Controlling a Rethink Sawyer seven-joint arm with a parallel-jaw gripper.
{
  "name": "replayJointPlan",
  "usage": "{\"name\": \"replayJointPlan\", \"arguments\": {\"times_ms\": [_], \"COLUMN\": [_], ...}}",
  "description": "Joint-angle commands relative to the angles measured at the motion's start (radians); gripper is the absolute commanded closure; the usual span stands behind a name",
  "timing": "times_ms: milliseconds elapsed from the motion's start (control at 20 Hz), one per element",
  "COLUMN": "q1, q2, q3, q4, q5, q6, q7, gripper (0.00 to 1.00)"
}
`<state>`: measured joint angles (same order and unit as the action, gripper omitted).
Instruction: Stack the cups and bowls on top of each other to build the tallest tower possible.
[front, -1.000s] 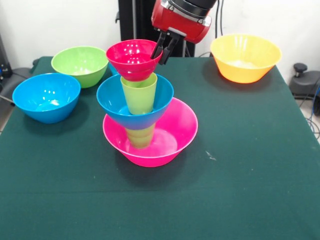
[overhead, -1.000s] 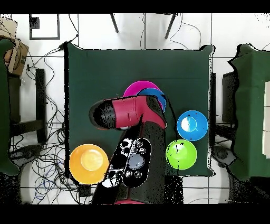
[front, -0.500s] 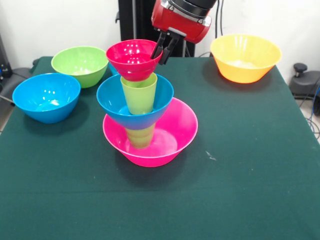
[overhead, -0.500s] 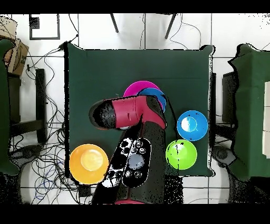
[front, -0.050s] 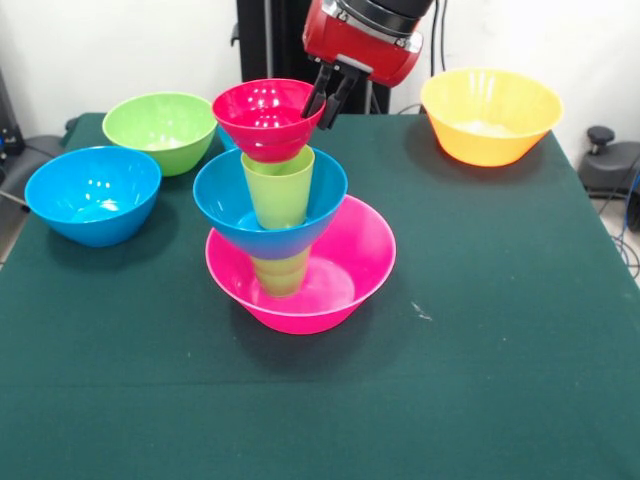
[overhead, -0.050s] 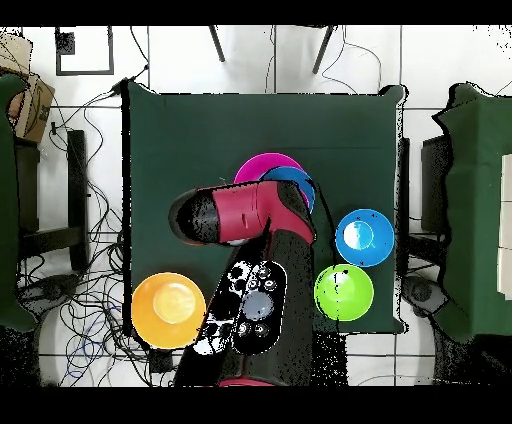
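The tower (front, -0.050s: 285, 200) stands on the green table (front, -0.050s: 480, 330), its long axis upright and every bowl opening upward. Its base is the large pink bowl (front, -0.050s: 345, 275); a lime cup (front, -0.050s: 280, 272) stands inside it, mouth up. On that cup rests a medium blue bowl (front, -0.050s: 225, 205), in which an upper lime cup (front, -0.050s: 278, 185) stands, and on top sits the small red bowl (front, -0.050s: 262, 115), a little tilted.

The gripper (front, -0.050s: 327, 100) is at the red bowl's rim, its fingers close together on either side of the rim, so it grips the bowl.

Left of the tower are a medium blue bowl (front, -0.050s: 92, 193) and a green bowl (front, -0.050s: 160, 130); the orange bowl (front, -0.050s: 490, 115) stands well apart to the right.

I can read no writing on anything.
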<state>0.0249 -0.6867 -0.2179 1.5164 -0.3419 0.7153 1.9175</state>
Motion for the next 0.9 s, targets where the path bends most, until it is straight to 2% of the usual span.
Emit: {"name": "replayJointPlan", "arguments": {"times_ms": [50,900], "q1": [0.022,0.033], "q2": [0.035,0.034], "q3": [0.099,0.089], "q4": [-0.018,-0.026], "q5": [-0.049,-0.059], "q6": [0.046,0.050], "q7": [-0.050,-0.052], "gripper": [1.00,1.00]}}
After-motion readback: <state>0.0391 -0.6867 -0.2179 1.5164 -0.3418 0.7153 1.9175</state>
